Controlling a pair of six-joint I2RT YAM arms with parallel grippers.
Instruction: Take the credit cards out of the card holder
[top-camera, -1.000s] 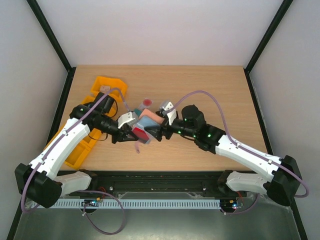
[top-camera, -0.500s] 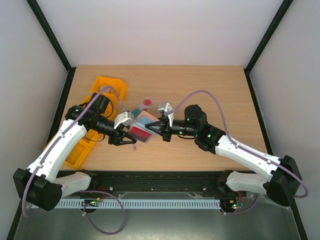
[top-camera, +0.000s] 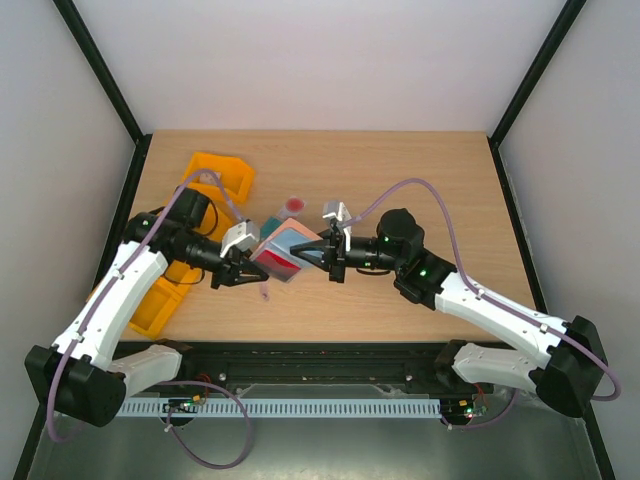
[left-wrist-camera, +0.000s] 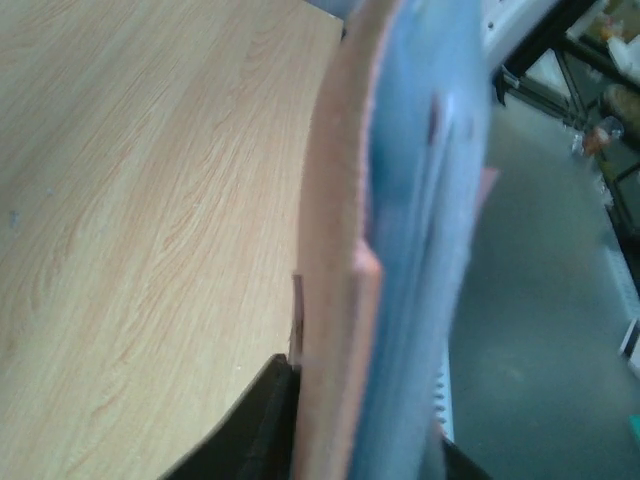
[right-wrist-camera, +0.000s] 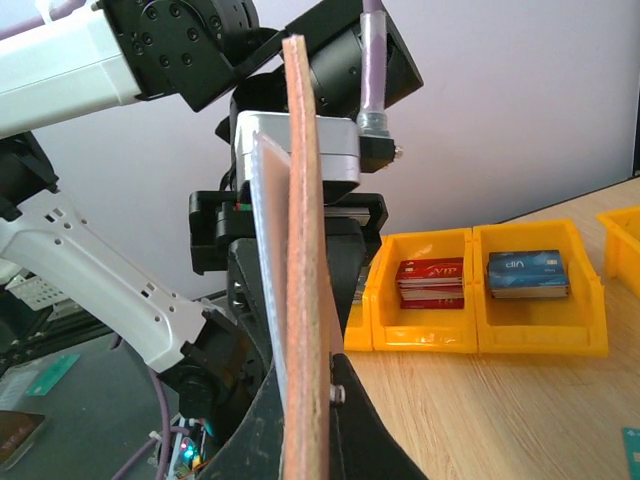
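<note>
While the right end effector (top-camera: 318, 256) clamps the card holder (top-camera: 280, 252), the pale card (top-camera: 293, 205) and teal card (top-camera: 269, 222) lie on the counter (top-camera: 420, 180), apparently removed. The left end effector (top-camera: 255, 272) grips the card holder too.

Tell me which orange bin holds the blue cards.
The bin farther from the card holder in the right wrist view, with the blue stack; its neighbour holds a red stack.

Card holder (top-camera: 285, 250) aloft, upright, seemingly open
</note>
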